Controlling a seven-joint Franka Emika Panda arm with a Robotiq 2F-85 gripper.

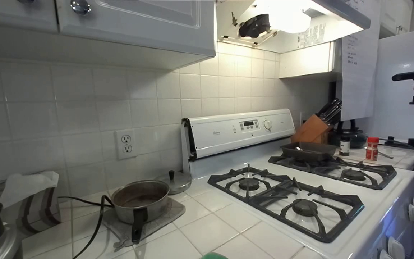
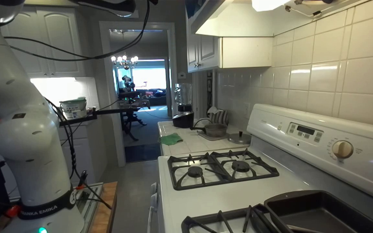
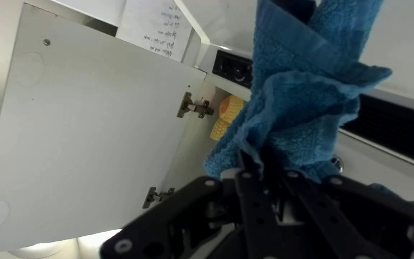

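A blue terry cloth [image 3: 300, 108] is bunched between the fingertips of my gripper [image 3: 260, 162], seen in the wrist view. The jaws are nearly together, with a fold of fabric pinched in the narrow gap. Much of the cloth spreads beyond the fingers and covers part of the background. Beside it, to the left, a yellow corn-patterned object [image 3: 230, 109] sits inside a cabinet whose white door [image 3: 95, 133] stands wide open on its hinges. Neither exterior view shows the gripper or the blue cloth; only the white arm [image 2: 31, 129] appears, reaching up out of frame.
The stove's burner grates [image 1: 306, 207] bear a dark baking pan [image 1: 307, 150] at the far side. On the tiled counter are a saucepan [image 1: 140, 201], a lid [image 1: 174, 181] and a green cloth [image 2: 171, 138]. Cables [image 2: 118, 51] hang from the arm. A range hood [image 1: 336, 14] juts out above.
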